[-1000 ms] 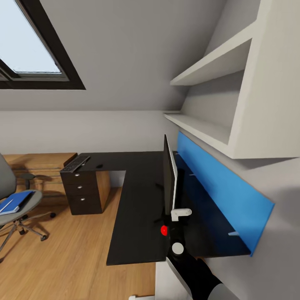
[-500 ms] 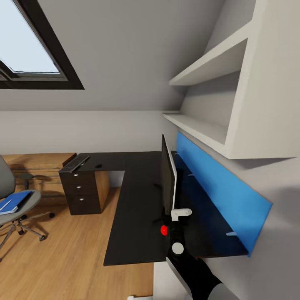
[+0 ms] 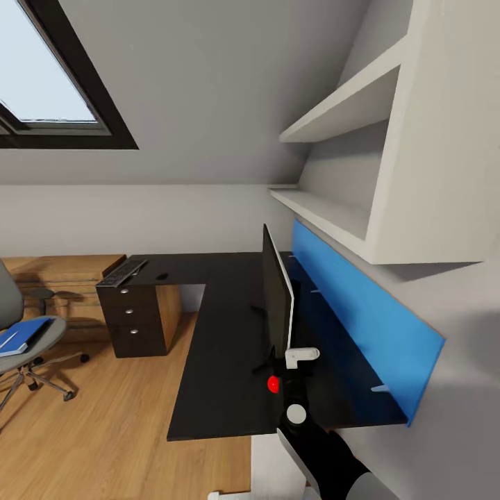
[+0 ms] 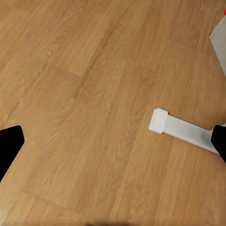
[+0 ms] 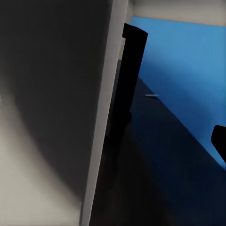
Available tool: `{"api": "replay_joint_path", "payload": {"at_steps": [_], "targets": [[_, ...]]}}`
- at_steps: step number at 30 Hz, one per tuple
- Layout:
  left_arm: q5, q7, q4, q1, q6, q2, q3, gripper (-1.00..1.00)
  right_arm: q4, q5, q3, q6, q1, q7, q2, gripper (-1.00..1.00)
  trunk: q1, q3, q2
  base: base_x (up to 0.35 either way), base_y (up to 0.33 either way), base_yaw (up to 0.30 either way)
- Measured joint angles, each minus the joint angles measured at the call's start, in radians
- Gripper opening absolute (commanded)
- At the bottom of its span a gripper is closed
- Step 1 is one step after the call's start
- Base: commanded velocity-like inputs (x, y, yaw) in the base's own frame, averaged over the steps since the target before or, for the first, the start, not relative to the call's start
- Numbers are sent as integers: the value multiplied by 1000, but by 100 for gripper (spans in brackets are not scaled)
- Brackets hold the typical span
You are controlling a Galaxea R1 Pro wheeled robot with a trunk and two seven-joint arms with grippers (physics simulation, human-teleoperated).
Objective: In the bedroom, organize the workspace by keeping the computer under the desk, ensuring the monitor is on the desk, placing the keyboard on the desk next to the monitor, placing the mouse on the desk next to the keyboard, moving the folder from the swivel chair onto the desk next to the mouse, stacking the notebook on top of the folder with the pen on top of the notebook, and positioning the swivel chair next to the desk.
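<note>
Head view: right gripper point(image 3: 295, 361) is open at the edge of the monitor point(image 3: 276, 305) upright on the desk point(image 3: 222, 347); left gripper point(image 4: 113, 155) hangs released above floor point(image 4: 94, 94).

Monitor point(image 3: 278, 305) and keyboard point(image 3: 122, 272) on desk point(image 3: 215, 361) — chair point(image 3: 21, 333) left.

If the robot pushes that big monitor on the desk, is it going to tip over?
Probably top-heavy: the monitor is a tall, thin panel on a small dark stand, so a push near its upper edge may tip it. A low push would more likely slide it along the smooth black desk. It looks rigid, not floppy.
</note>
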Motion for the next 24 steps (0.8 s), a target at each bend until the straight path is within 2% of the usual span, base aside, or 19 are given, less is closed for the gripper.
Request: {"api": "replay_joint_path", "payload": {"at_steps": [24], "targets": [[0, 0, 0, 0, 1, 0, -1, 100, -1, -1, 4, -2, 0, 0, 5, 100, 0, 0, 0, 0, 0, 0]]}}
